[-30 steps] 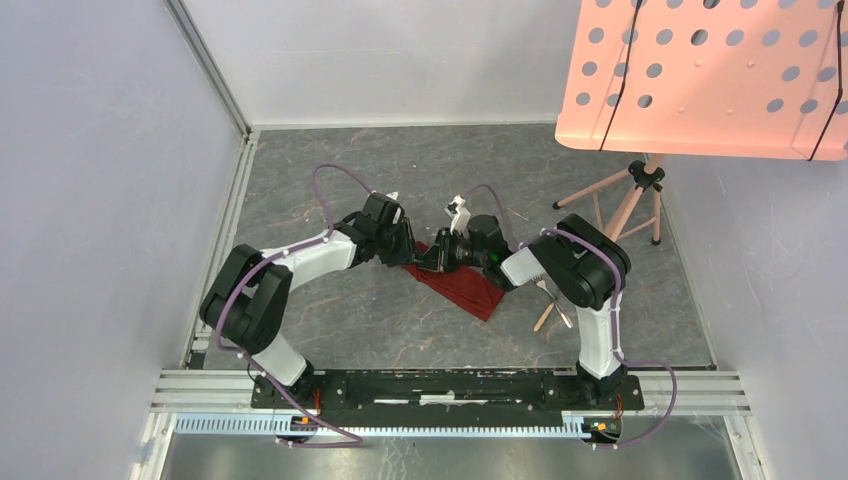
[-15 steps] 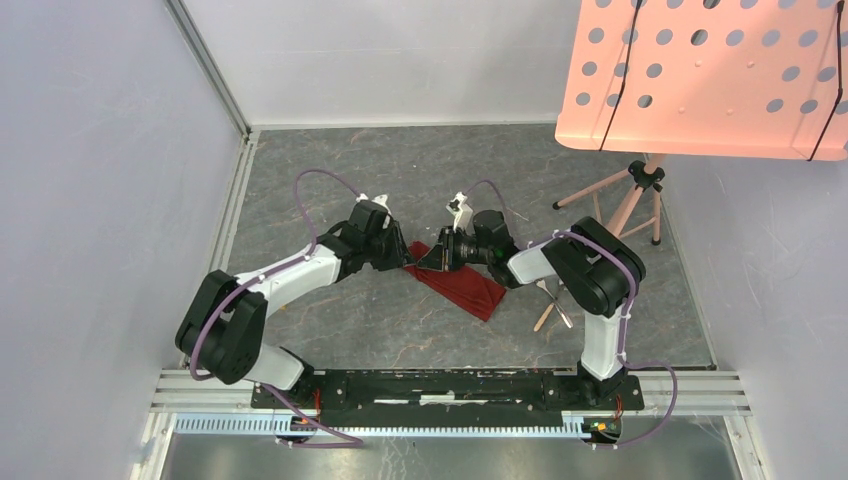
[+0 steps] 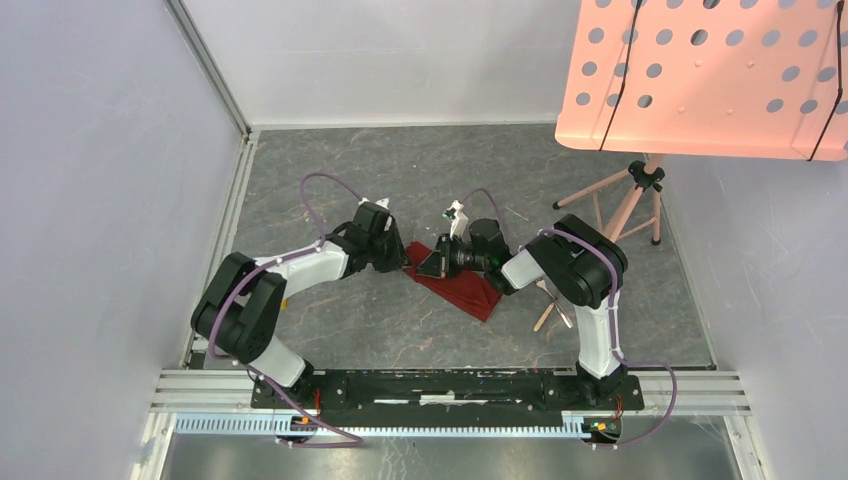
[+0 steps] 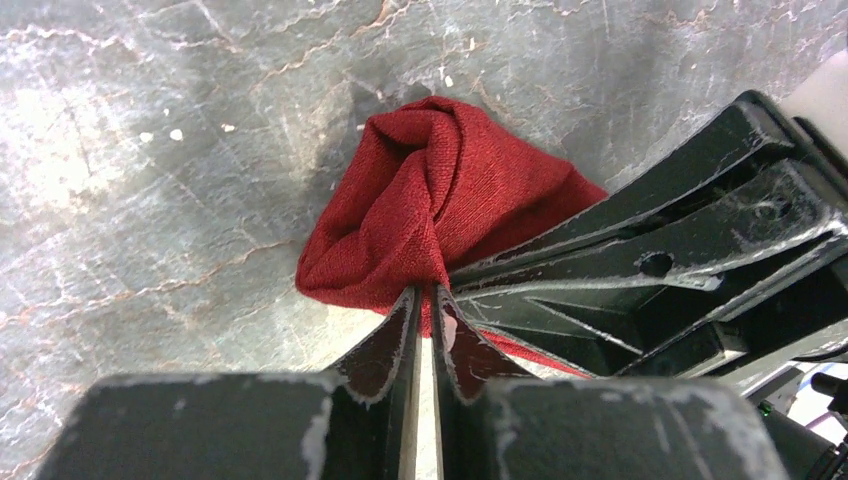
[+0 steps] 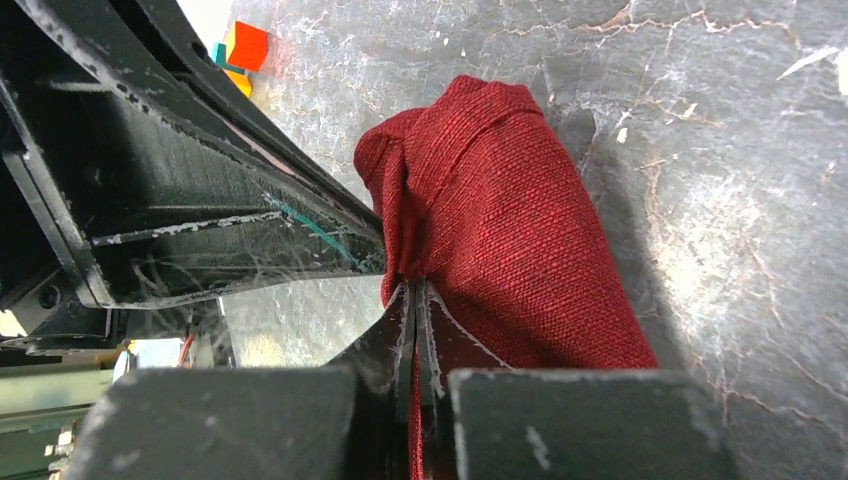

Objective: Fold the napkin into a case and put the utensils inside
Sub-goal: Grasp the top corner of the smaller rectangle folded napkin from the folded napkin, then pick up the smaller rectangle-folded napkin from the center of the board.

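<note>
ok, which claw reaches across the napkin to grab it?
The right claw: its wrist lies over the napkin. The left claw pinches the same corner from outside the cloth.

Robotics lab test cell, plain white panel walls (image 3: 100, 200) boxing in a grey stone-patterned tabletop (image 3: 400, 165), aluminium frame rails (image 3: 200, 383) along the near edge, black-and-white robot arms (image 3: 300, 262) bolted to a black base plate (image 3: 450, 388), purple cables (image 3: 318, 182) looping off them, pink perforated stand (image 3: 700, 70) on a tripod (image 3: 628, 205).
</note>
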Controlling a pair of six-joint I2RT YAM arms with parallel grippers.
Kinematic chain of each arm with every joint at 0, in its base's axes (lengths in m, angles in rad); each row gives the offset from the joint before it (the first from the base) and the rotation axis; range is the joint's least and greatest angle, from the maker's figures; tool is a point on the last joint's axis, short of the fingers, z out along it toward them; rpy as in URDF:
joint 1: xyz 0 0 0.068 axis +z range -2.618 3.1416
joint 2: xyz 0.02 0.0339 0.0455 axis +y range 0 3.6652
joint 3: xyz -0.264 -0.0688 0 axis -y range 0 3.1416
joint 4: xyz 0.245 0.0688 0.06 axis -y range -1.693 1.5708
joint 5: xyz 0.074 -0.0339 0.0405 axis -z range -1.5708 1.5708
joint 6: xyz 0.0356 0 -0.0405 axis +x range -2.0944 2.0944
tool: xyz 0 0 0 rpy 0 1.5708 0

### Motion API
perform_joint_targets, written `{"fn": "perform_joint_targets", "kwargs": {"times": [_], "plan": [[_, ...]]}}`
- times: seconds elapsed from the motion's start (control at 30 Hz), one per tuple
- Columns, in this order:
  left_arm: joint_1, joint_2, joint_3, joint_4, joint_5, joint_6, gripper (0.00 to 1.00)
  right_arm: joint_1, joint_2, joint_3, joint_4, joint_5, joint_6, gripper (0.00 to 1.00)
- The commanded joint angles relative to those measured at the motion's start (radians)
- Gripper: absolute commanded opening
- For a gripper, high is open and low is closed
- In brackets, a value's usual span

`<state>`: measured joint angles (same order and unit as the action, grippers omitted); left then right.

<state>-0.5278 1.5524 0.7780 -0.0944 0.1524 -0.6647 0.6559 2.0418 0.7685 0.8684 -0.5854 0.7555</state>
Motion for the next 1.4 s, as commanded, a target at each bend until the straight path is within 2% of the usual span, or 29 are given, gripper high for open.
{"fn": "perform_joint_targets", "kwargs": {"times": [0.0, 0.1, 0.17, 0.33, 0.5, 0.67, 0.87, 1.03, 1.13, 1.2, 1.3, 1.37], "plan": [[0.0, 0.029, 0.056, 0.079, 0.025, -0.028, 0.14, 0.014, 0.032, -0.034, 0.027, 0.013, 0.001, 0.0], [-0.001, 0.049, 0.054, 0.091, 0.03, -0.033, 0.15, 0.014, 0.023, -0.019, -0.019, 0.024, -0.023, 0.0], [0.001, 0.063, 0.059, 0.09, 0.014, -0.035, 0.19, 0.014, 0.023, -0.015, -0.021, 0.023, -0.022, 0.0], [0.034, 0.151, 0.09, 0.015, -0.014, -0.014, 0.2, 0.014, -0.042, -0.029, -0.036, -0.001, -0.019, 0.02], [0.05, 0.174, 0.079, 0.006, -0.01, 0.027, 0.18, -0.015, -0.2, -0.015, -0.248, -0.037, -0.154, 0.17], [0.052, 0.175, 0.075, -0.002, -0.004, 0.045, 0.16, -0.085, -0.293, -0.095, -0.319, -0.073, -0.233, 0.28], [0.052, 0.186, 0.086, -0.003, 0.004, 0.053, 0.15, -0.095, -0.285, -0.237, -0.204, -0.067, -0.218, 0.29], [0.052, 0.195, 0.099, -0.013, 0.003, 0.059, 0.14, -0.045, -0.305, -0.326, -0.141, -0.051, -0.2, 0.29], [0.052, 0.199, 0.098, -0.014, 0.0, 0.065, 0.13, -0.041, -0.404, -0.309, -0.266, 0.005, -0.298, 0.38], [0.052, 0.202, 0.098, -0.014, 0.005, 0.069, 0.13, -0.024, -0.478, -0.251, -0.444, 0.093, -0.423, 0.49], [0.052, 0.201, 0.096, -0.017, 0.009, 0.075, 0.12, 0.061, -0.554, -0.138, -0.688, 0.302, -0.601, 0.63], [0.052, 0.199, 0.096, -0.015, 0.012, 0.079, 0.12, 0.154, -0.571, -0.07, -0.794, 0.507, -0.683, 0.7]]}}
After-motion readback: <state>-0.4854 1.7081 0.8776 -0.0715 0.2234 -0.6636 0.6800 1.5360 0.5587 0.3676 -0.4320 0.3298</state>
